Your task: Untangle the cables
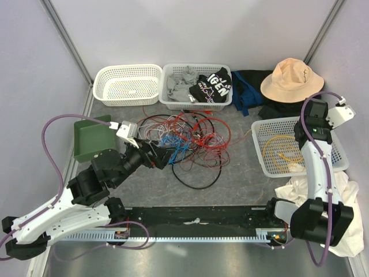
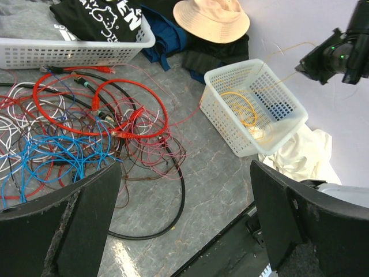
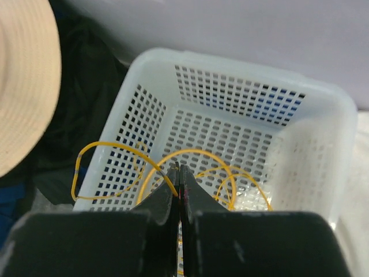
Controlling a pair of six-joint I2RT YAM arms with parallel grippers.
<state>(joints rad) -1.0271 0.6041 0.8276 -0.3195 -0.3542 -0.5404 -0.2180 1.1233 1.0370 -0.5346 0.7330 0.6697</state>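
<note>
Grey table [image 1: 242,179] is holding the cables [image 1: 187,137] tangled at frame ctr, w/ left gripper [image 2: 184,167] gaping wide beside them & right gripper [image 3: 179,173] pinching a yellow cable [image 3: 196,151] over the white basket [image 3: 230,65] at mid-right.

Bright, even light is falling from above; soft shadows are lying on the table [image 1: 239,186]; the left end effector [image 2: 184,167] (close to lens) is looking sharp.
</note>
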